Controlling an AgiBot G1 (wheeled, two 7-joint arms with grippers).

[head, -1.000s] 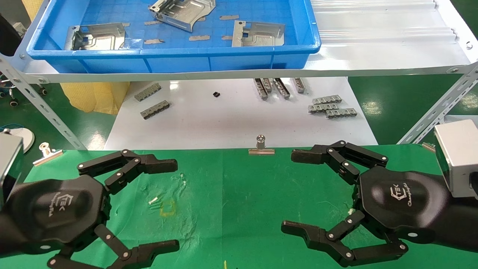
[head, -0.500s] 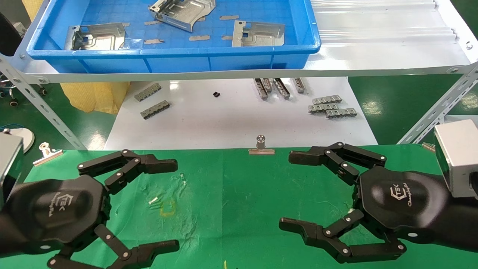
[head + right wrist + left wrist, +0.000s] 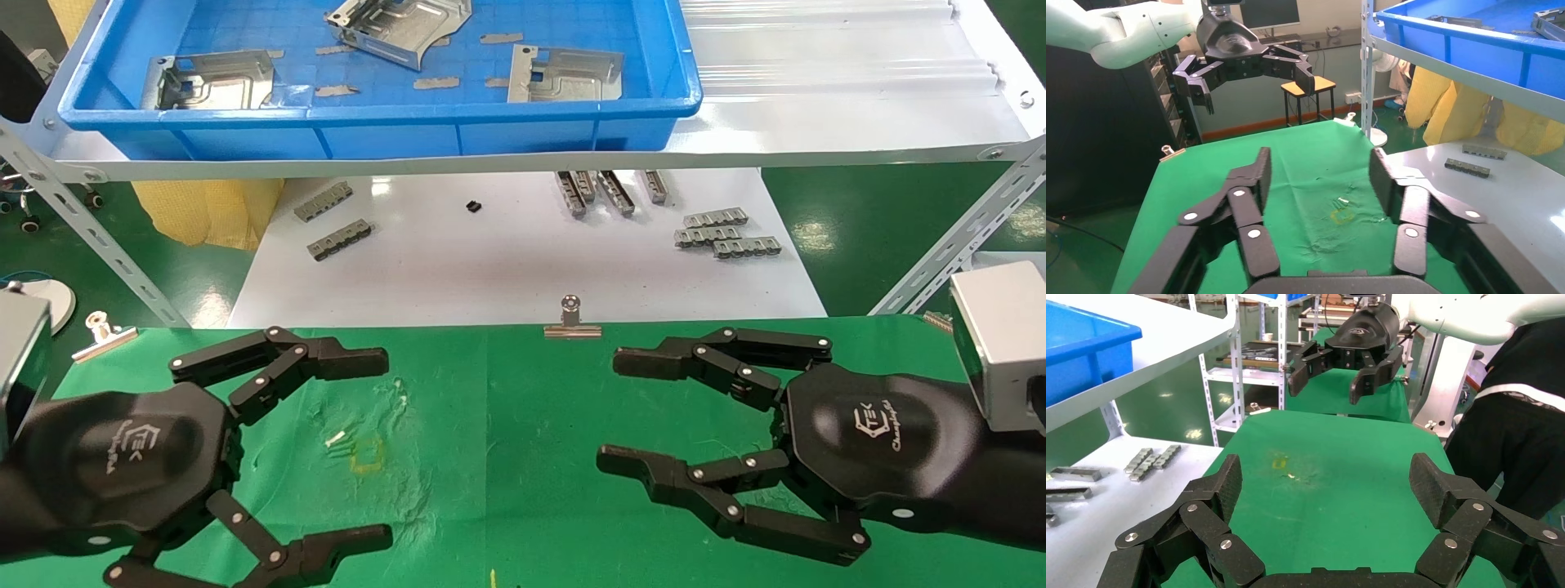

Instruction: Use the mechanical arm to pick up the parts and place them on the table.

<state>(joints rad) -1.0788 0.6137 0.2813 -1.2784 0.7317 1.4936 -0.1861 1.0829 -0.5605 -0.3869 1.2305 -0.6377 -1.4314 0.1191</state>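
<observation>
Right gripper (image 3: 625,412): its fingers have drawn closer together over the last second and stretched out flatter toward the middle of the green table (image 3: 523,425). The gap is narrower than before but still there, and nothing sits in it. The body of that hand has barely shifted; only the fingers moved.

Left gripper (image 3: 384,445): no change. It hovers well above the near left of the cloth, fingers spread wide, holding nothing. The left wrist view shows the same: two finger pads far apart over bare green cloth.

Between the two hands, only cloth, with a small yellow mark and white flecks on it. A silver clip (image 3: 571,319) pins the far edge at centre, another at the far left corner.

Parts (image 3: 564,75): three silvery stamped plates, all lying in the blue tray (image 3: 376,131) on the raised shelf at the far side, well apart from both grippers. Small grey slotted bars (image 3: 726,235) lie on the white tabletop below the shelf.

Reading: none of the plates is on the cloth yet, so the job looks unstarted. The right hand's finger movement does not bring any plate nearer. The left arm, the one meant to do the picking, would need to rise and reach far forward into the tray.
</observation>
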